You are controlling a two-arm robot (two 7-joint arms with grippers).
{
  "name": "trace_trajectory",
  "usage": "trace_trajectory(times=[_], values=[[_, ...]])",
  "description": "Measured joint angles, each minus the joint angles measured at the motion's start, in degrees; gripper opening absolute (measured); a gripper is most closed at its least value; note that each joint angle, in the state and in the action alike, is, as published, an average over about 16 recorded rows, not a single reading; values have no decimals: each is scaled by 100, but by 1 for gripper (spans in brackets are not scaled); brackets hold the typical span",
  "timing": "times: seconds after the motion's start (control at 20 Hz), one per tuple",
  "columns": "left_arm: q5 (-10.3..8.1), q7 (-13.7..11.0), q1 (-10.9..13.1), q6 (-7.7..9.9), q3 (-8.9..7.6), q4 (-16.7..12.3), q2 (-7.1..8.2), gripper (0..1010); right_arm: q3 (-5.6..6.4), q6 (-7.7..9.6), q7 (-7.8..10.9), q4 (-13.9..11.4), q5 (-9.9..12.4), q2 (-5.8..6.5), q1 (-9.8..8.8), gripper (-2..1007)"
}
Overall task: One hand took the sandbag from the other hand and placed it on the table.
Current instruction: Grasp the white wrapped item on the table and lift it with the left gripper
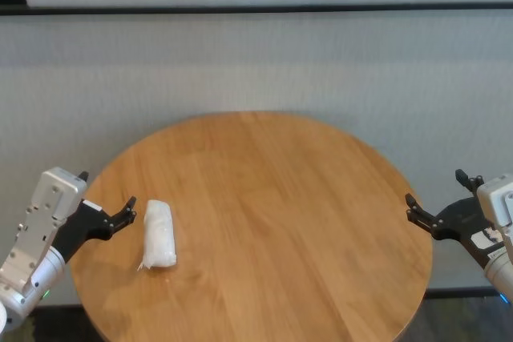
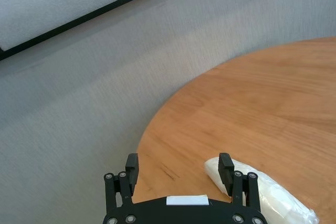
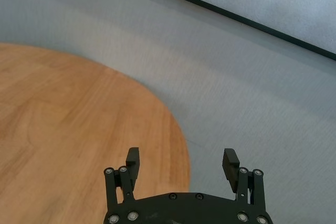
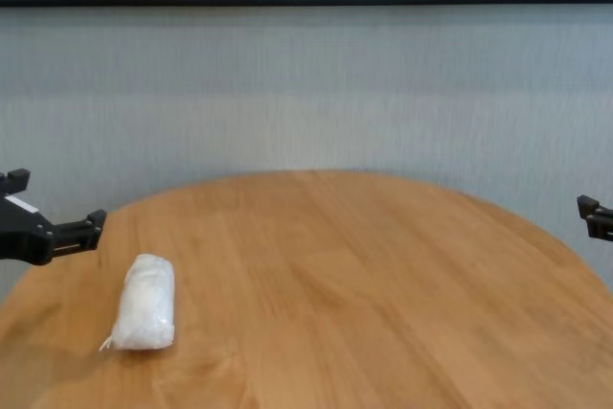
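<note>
The sandbag, a small white crinkly pouch, lies flat on the round wooden table near its left edge. It also shows in the chest view and the left wrist view. My left gripper is open and empty, just left of the sandbag and apart from it; in the left wrist view the pouch lies beside one fingertip. My right gripper is open and empty at the table's right edge, far from the sandbag; it also shows in the right wrist view.
A grey textured wall with a black strip stands behind the table. Bare wood stretches between the two grippers. The table's rim runs under the right gripper.
</note>
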Motion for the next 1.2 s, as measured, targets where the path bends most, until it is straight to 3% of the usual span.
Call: trace_trajectory(times=[1.2], values=[[0, 0, 0, 0, 0, 0, 0, 1002, 0, 0, 0, 0, 0, 0, 0, 1001]])
